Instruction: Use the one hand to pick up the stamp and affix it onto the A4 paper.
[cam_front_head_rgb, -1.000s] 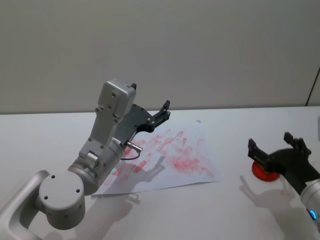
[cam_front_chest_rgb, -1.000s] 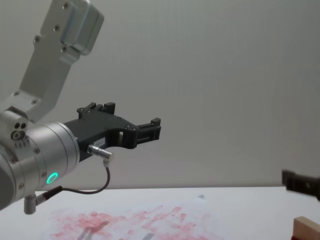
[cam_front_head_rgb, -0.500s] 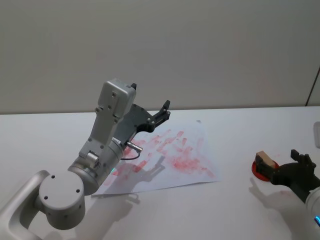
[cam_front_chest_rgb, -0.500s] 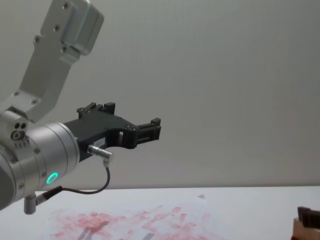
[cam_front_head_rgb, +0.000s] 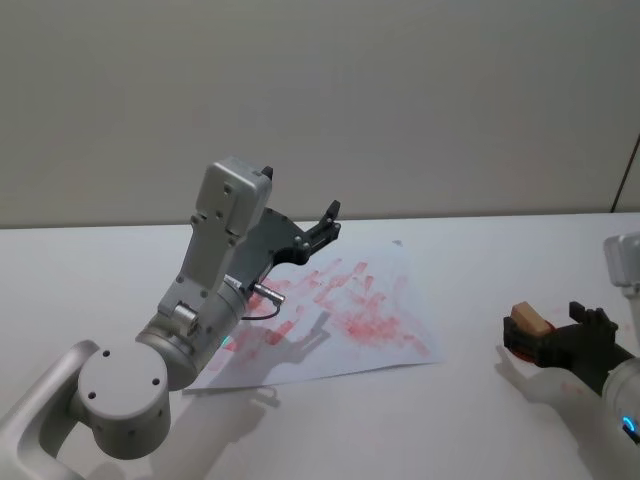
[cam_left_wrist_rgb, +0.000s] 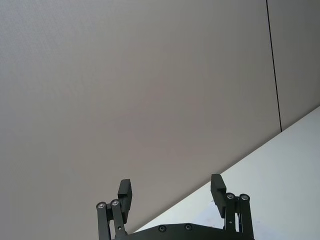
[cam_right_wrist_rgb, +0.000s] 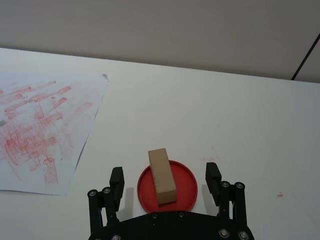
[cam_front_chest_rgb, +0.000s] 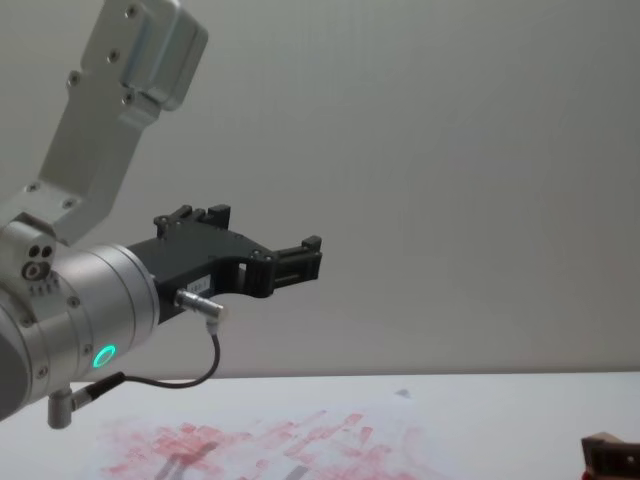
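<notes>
The stamp (cam_right_wrist_rgb: 162, 175), a light tan wooden block, lies on a round red ink pad (cam_right_wrist_rgb: 186, 187) at the right of the table. My right gripper (cam_right_wrist_rgb: 165, 178) is open and low over the pad, one finger on each side of the stamp with a gap on both sides. From the head, the stamp (cam_front_head_rgb: 530, 320) shows just beyond the right gripper (cam_front_head_rgb: 548, 338). The A4 paper (cam_front_head_rgb: 345, 310), smeared with red marks, lies at mid-table. Above its left part my left gripper (cam_front_head_rgb: 326, 226) hangs raised and open (cam_left_wrist_rgb: 171, 192), pointing at the wall.
The left arm's big grey links (cam_front_head_rgb: 215, 270) stand over the paper's near-left corner. Bare white tabletop (cam_right_wrist_rgb: 210, 115) lies between the paper (cam_right_wrist_rgb: 45, 125) and the pad. A grey wall (cam_front_head_rgb: 420, 100) closes the back.
My right gripper has drawn back toward me and dropped lower, uncovering the stamp, which now sits between its fingers. The left arm has not moved.
</notes>
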